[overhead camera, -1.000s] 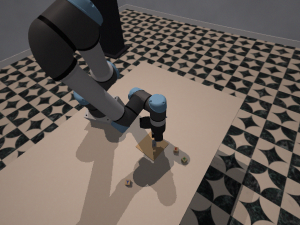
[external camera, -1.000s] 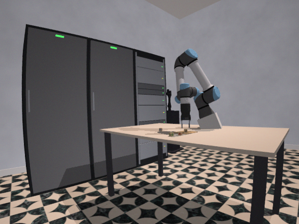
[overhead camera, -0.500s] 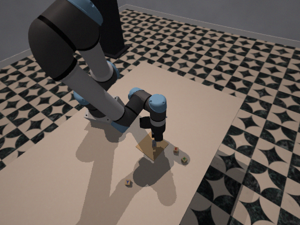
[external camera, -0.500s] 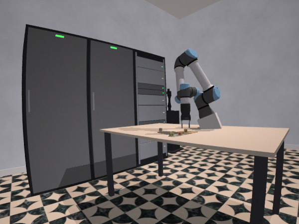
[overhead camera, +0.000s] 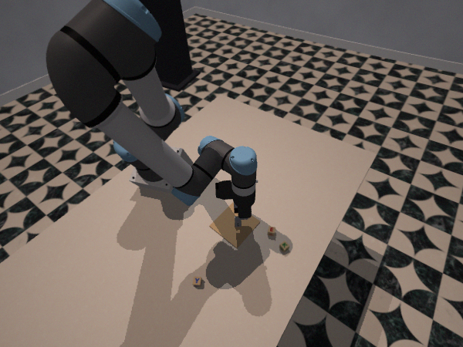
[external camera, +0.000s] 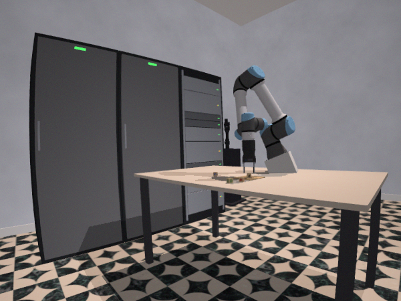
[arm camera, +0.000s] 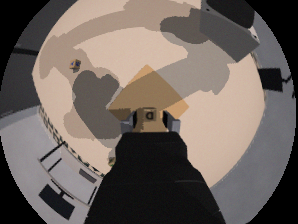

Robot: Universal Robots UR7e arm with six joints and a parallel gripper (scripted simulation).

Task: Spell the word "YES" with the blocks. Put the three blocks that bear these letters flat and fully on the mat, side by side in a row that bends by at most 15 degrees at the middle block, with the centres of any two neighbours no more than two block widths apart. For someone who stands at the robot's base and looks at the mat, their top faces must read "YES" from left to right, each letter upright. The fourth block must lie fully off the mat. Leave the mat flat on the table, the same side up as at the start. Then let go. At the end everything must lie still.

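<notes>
Lettering is blue on the Y block (overhead camera: 197, 281) (external camera: 215, 174) (arm camera: 75, 64), red on the E block (overhead camera: 272, 230) (external camera: 241, 179), both off the mat (overhead camera: 221, 225) (external camera: 258, 177) (arm camera: 147, 80), tool (overhead camera: 238, 223) (external camera: 248, 170) (arm camera: 149, 116) spread.

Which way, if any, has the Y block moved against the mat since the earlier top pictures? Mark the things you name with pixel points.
No, no visible move: in the top view the Y block (overhead camera: 197, 281) (arm camera: 75, 64) lies off the mat (overhead camera: 221, 225) (arm camera: 146, 80), the same way as before.
</notes>
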